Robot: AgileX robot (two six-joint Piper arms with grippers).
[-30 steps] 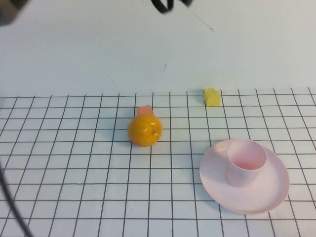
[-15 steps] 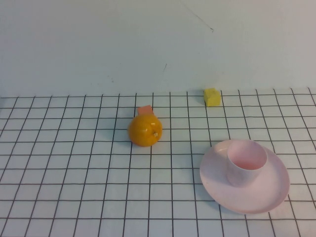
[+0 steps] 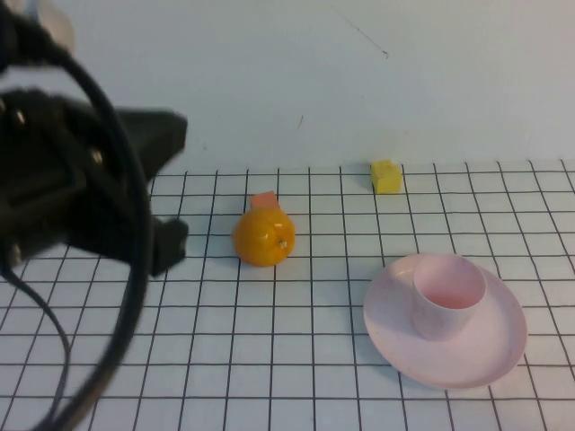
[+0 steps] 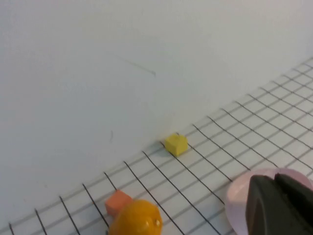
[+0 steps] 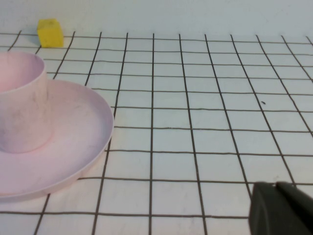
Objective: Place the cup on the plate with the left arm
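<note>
The pale pink cup (image 3: 447,296) stands upright on the pale pink plate (image 3: 449,364) at the right front of the grid table. Both also show in the right wrist view, the cup (image 5: 19,107) on the plate (image 5: 83,127). The left arm (image 3: 72,180) fills the left of the high view, well left of the plate. My left gripper (image 4: 274,177) is shut and empty. Its fingers cover part of the plate (image 4: 237,196) and hide the cup in the left wrist view. My right gripper (image 5: 275,185) is shut and empty, low over the table to the right of the plate.
An orange (image 3: 264,237) lies mid-table with a small salmon block (image 3: 263,200) just behind it. A yellow block (image 3: 386,176) sits near the back wall. The white wall bounds the far edge of the table. Black cables hang at the front left.
The left arm has swung into the high view from the left, where half a second ago it was out of sight. The cup, plate, orange and blocks have not moved.
</note>
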